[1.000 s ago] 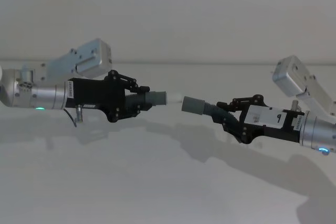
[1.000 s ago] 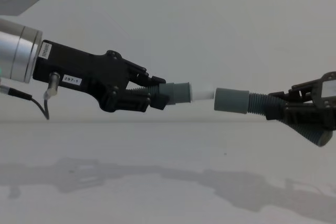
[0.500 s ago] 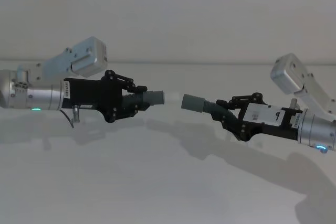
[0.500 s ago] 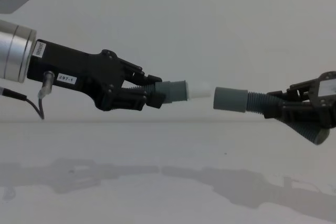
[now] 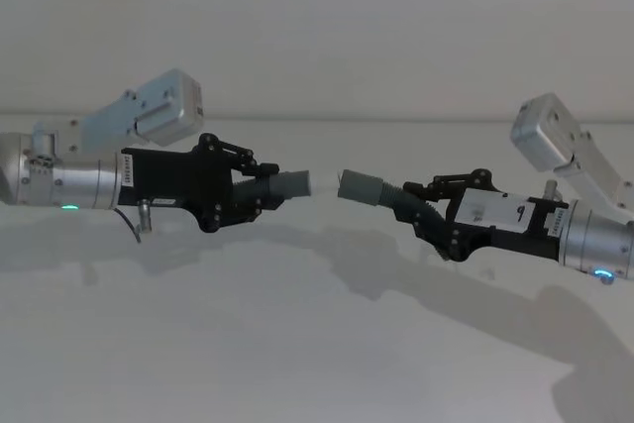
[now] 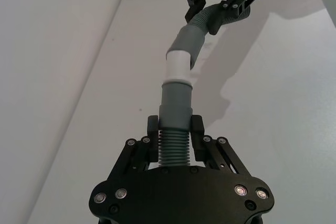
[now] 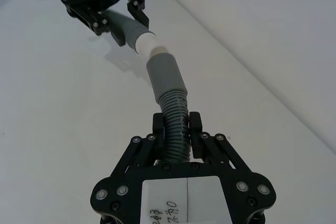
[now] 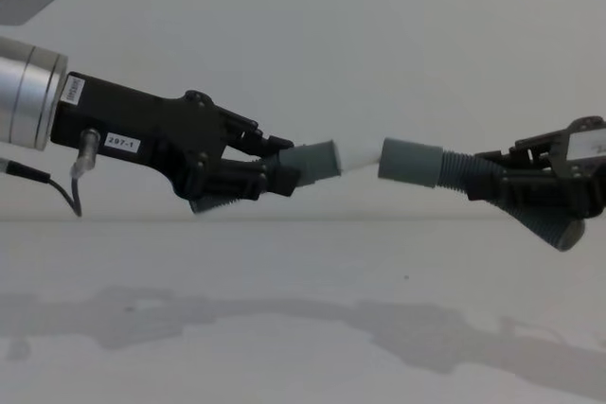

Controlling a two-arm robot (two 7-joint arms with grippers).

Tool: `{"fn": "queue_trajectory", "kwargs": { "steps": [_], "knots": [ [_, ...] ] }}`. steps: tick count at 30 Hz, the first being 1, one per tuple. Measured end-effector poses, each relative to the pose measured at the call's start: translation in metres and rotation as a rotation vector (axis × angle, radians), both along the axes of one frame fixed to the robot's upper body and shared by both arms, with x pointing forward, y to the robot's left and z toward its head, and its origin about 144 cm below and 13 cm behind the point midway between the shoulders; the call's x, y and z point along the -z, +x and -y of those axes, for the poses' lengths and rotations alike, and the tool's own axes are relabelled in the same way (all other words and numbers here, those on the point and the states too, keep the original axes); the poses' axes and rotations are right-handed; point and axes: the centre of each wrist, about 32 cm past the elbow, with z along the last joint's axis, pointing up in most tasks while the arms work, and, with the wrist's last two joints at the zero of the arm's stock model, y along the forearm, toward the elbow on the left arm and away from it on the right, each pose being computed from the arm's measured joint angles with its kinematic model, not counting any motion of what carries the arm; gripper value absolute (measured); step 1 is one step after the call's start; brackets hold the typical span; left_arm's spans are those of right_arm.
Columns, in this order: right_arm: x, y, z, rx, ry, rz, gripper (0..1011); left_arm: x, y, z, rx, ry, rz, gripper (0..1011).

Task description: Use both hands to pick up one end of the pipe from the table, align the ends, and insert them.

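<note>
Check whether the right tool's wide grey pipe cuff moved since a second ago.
Yes, the cuff rose farther above the white table's back edge, nearing the white tip.

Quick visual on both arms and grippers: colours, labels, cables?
Left gripper: black linkage fingers, white label "297-1", thin black cable, on a silver cylindrical arm with a green light. Right gripper: same black build, white handwritten label panel, silver arm with a blue-green light.

A small white label (image 8: 124,143) on the left gripper (image 8: 284,167) says "297-1". A white sticker (image 5: 492,209) on the right gripper (image 5: 421,207) has a black mark like a "9". The hand-written numbers on it are too unclear to read.
</note>
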Motion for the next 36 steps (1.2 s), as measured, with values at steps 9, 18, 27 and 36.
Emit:
{"fn": "queue_trajectory", "kwargs": {
  "steps": [9,18,27,36],
  "knots": [
    [-0.0021,0.0004,-0.0014,-0.015,0.012,0.007,274,-0.0003,0.0008,0.0014,0.003,0.005,-0.004,348],
    [-0.0032,0.0005,-0.0013,-0.023,0.014,0.012,274,-0.0009,0.0010,0.0018,-0.003,0.012,-0.002,348],
    [-0.0042,0.0000,-0.0008,-0.028,0.002,0.021,274,-0.0032,0.0001,0.0026,-0.024,0.037,0.019,348],
    [-0.0056,-0.0004,-0.0006,-0.028,-0.026,0.036,274,-0.0059,-0.0008,0.0038,-0.032,0.060,0.037,348]
  ]
}}
